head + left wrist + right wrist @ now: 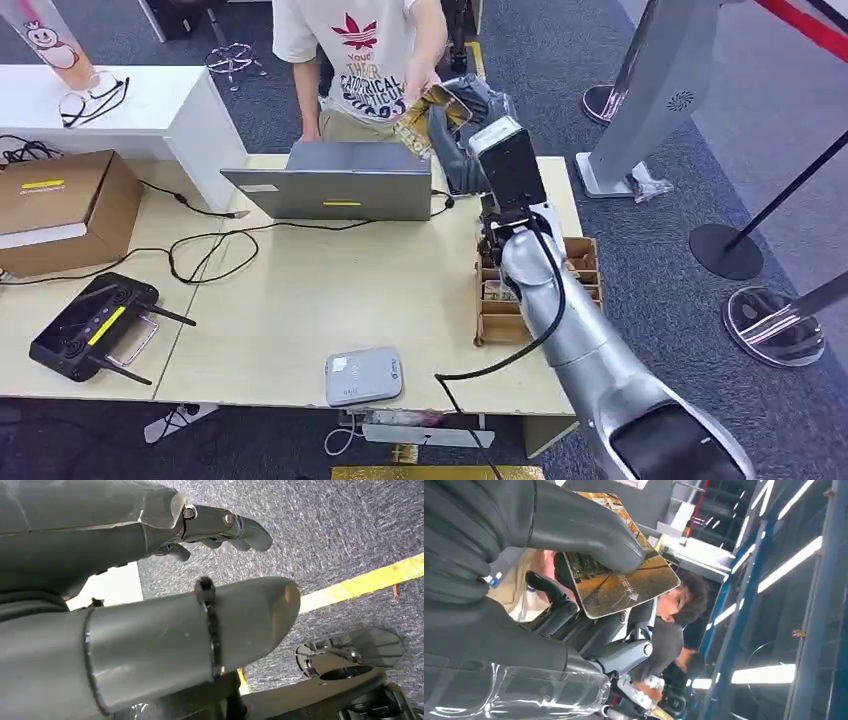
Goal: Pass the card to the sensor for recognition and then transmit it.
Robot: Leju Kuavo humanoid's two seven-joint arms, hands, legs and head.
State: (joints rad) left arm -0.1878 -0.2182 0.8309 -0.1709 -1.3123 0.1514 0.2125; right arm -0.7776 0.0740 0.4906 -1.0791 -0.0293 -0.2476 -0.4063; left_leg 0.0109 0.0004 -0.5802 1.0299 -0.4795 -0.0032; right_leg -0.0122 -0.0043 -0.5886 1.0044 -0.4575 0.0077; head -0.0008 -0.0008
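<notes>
Head view gives you the right hand [462,112] raised over the far right part of the worktop [300,300], beyond the open laptop [335,190], with its fingers clamped on the card [425,118]. The card sits at the far edge, right next to the hand of a person [360,60] in a white printed shirt standing behind the worktop; you cannot tell whether that person's fingers touch it. In the right wrist view you see the thick grey thumb [589,532] pressed on the card's [621,577] picture face and darker fingers [574,620] under it, so the grip is firm. The sensor [363,376], a flat grey pad, lies on the near edge of the worktop, well apart from the card. A brown compartment box [540,290] stands at the right edge beneath the silver arm. A black remote controller [90,328] lies near left, and a cardboard box [60,210] sits beyond it. In the left wrist view the left hand [165,605] hangs over grey carpet, its fingers [225,527] apart and holding nothing
</notes>
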